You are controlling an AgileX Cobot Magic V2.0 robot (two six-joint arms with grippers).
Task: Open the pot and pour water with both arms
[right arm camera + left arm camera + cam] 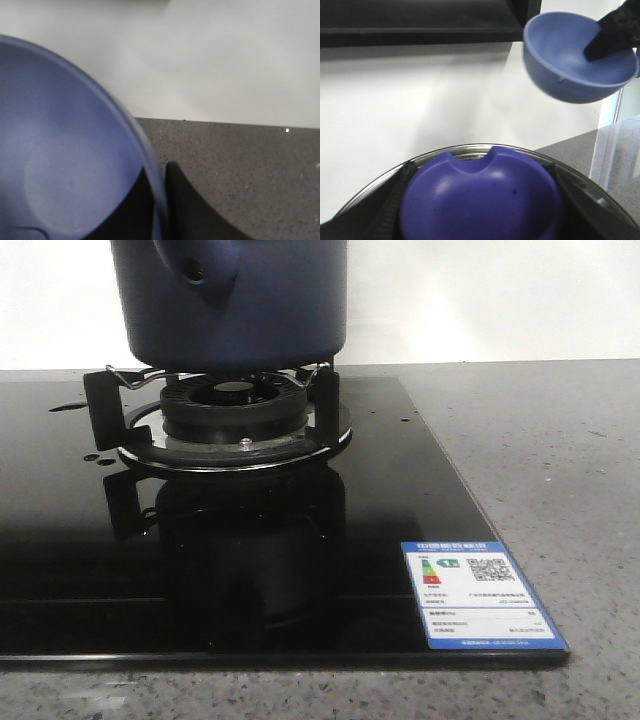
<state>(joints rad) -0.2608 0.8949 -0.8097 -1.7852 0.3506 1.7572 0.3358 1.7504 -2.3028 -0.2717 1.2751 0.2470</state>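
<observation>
The dark navy pot [230,300] stands on the burner's pan support, its stubby handle [200,270] with the round hole facing me; its top is cut off. No gripper shows in the front view. In the left wrist view my left gripper [480,200] is shut on the big blue knob [480,190] of a steel-rimmed lid [470,149]. I cannot tell whether the lid rests on the pot. My right gripper [162,200] is shut on the rim of the pale periwinkle bowl [60,165], held in the air [575,55].
A black glass hob [100,570] with a round burner [235,405] lies on the grey speckled counter [560,460]. A blue energy label [480,592] sits at its front right corner. A white wall is behind, with a dark overhang [420,20] above.
</observation>
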